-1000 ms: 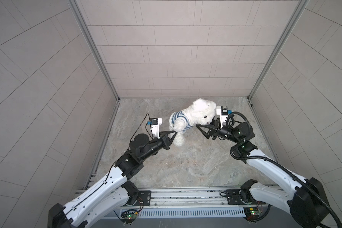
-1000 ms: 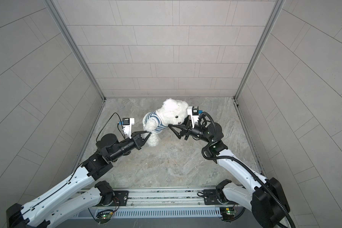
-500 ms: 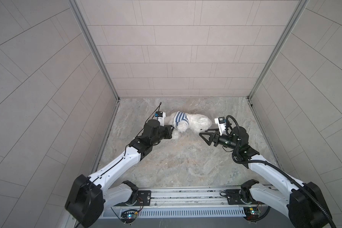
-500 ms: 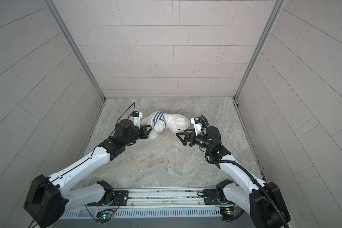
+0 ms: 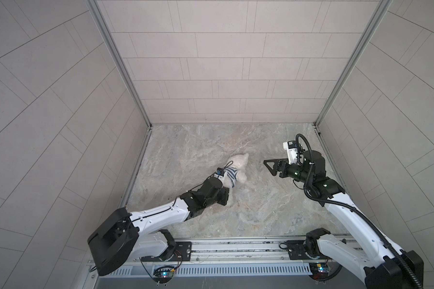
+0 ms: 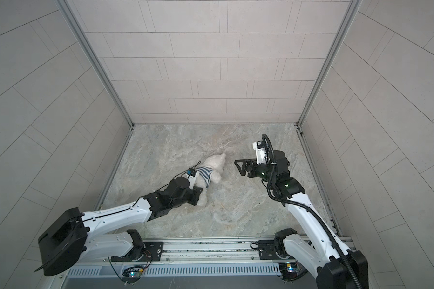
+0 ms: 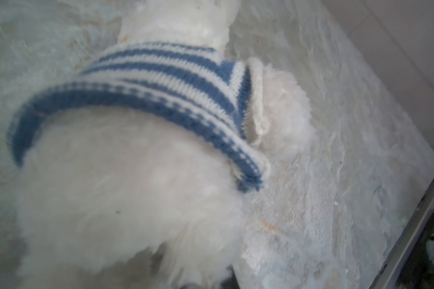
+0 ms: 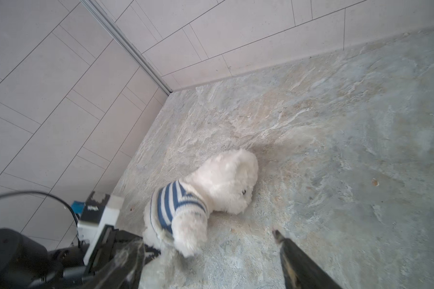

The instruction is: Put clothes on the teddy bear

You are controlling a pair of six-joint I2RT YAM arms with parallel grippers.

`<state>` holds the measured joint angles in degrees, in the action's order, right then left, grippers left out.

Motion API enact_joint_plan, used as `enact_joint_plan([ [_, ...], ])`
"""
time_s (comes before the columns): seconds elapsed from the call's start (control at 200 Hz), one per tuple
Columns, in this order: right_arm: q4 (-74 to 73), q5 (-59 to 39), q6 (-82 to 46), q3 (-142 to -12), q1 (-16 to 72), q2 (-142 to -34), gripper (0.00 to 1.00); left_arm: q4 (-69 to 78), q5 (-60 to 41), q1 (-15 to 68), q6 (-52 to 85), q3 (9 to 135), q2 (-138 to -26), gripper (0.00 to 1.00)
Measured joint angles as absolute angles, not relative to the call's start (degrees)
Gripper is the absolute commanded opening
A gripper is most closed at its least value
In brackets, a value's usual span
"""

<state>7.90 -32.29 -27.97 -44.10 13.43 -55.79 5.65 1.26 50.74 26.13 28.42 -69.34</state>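
The teddy bear (image 5: 239, 162) (image 6: 214, 162) lies on the marble floor left of centre, head toward the back wall. It is white and fluffy, and a blue-and-white striped shirt (image 5: 230, 175) (image 8: 171, 202) sits round its chest with one arm through a sleeve. In the left wrist view the shirt hem (image 7: 135, 102) crosses the bear's back (image 7: 115, 180) above its bare rump. My left gripper (image 5: 224, 197) (image 6: 198, 196) is shut on the fur of the bear's lower body. My right gripper (image 5: 269, 167) (image 8: 211, 240) stands open to the bear's right, apart from it, holding nothing.
Tiled walls close in the floor (image 5: 236, 207) on the left, right and back; the left wall's foot (image 5: 138, 170) runs well away from the bear. The arms' mounting rail (image 5: 236, 247) lies along the front edge.
A second ago the bear hung between both grippers. The left arm has brought it down to the floor and toward the left, and the right gripper has drawn back to the right, away from the bear.
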Motion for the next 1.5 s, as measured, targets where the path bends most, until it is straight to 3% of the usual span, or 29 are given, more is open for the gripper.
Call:
enact_joint_plan([
  [0.155,12.05,-32.08,-25.89,-50.11,13.45,-62.17,0.86,5.69,6.24,56.66,27.18,22.33,-68.36,0.00],
  [0.426,18.00,-32.29,-18.72,-58.74,13.87,-76.36,0.87,8.95,12.23,62.94,28.03,22.31,-72.49,0.00],
  [0.601,23.00,-31.00,-14.33,-61.76,18.90,-85.03,0.87,13.08,13.98,65.30,27.99,22.35,-76.12,0.00],
  [0.801,27.57,-26.52,-9.67,-70.96,26.17,-94.17,0.86,14.79,14.87,67.05,27.51,22.35,-77.06,0.00],
  [1.126,38.52,-16.23,-4.34,-83.72,29.74,-107.66,0.85,17.08,14.90,67.05,27.55,21.06,-76.75,0.00],
  [1.302,39.24,-14.28,-3.68,-84.12,30.87,-109.54,0.74,18.87,14.94,67.11,27.66,20.14,-76.75,0.00],
  [1.497,38.85,-14.74,-4.10,-82.76,31.18,-108.97,0.41,20.03,15.14,67.16,28.27,19.57,-76.64,0.00],
])
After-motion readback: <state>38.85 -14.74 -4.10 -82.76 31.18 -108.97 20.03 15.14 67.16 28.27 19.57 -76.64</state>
